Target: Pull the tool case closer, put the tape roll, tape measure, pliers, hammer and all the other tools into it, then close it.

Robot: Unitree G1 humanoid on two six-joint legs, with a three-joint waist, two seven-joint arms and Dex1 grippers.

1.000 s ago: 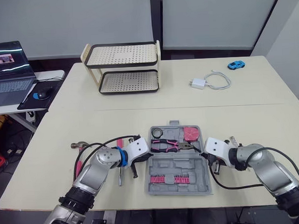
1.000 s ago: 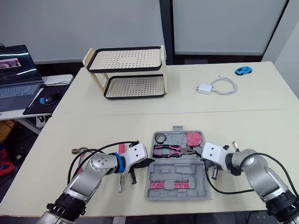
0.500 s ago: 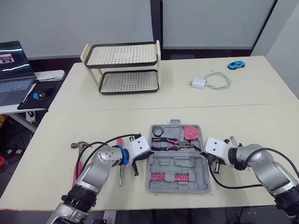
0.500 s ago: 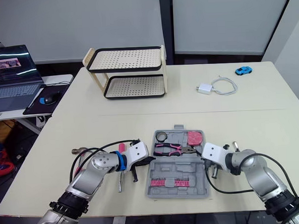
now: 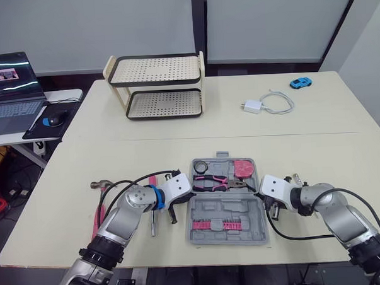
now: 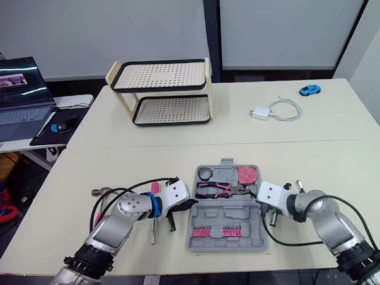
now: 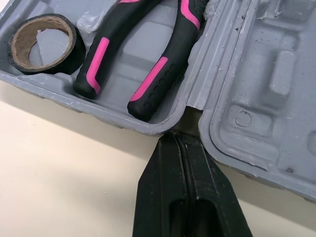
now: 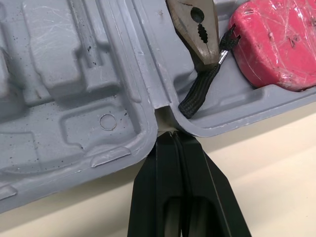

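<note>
left claw (image 7: 180, 139) has crept nearer the tool case (image 5: 225, 207); it and right claw (image 8: 173, 137), both clenched empty, sit at its hinge ends; pliers (image 7: 148, 79) lie inside.

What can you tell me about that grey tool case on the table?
The tool case is grey plastic, lying open flat near the front edge of the table, a handle on its far rim. Its far half holds a black tape roll, pink-and-black pliers and a pink tape measure; its near half a row of pink bits. The left gripper and right gripper, fingers shut, point into the hinge notch at either end.
</note>
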